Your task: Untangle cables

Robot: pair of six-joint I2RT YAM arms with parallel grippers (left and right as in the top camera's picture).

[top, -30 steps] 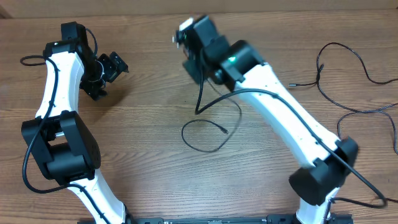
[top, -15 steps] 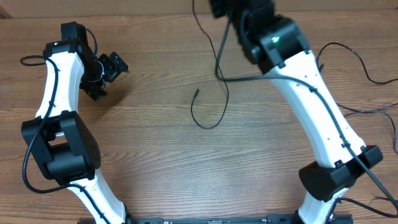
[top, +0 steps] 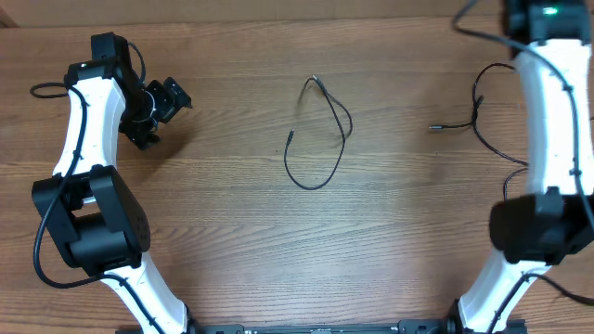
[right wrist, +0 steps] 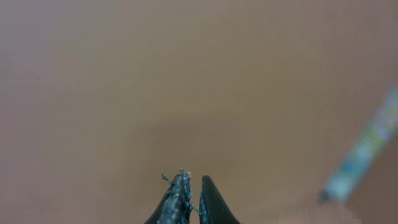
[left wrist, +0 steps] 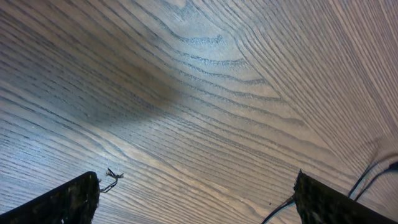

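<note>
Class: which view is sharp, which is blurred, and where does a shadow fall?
Overhead: sharp, cable crisp. Left wrist: table grain sharp, soft shadow upper left. Right wrist: background blurred brown; only the shut right gripper is clear.

The middle cable [top: 348, 130] is a single thin black cord lying loose, its far part still settling onto the wooden surface [top: 232, 232]. It is bent into an open hook-like loop: one small tip points up at the far end, the cord sweeps right and down around a rounded bottom, and its other tip rises a little on the left, with the cord crossing itself on the right. Well apart to the right lies the right-hand cable [top: 475, 102], also thin and black, with a small silvery plug tip pointing left, curving up into an arc and down in a wavy line; the rest is covered from view.
</note>
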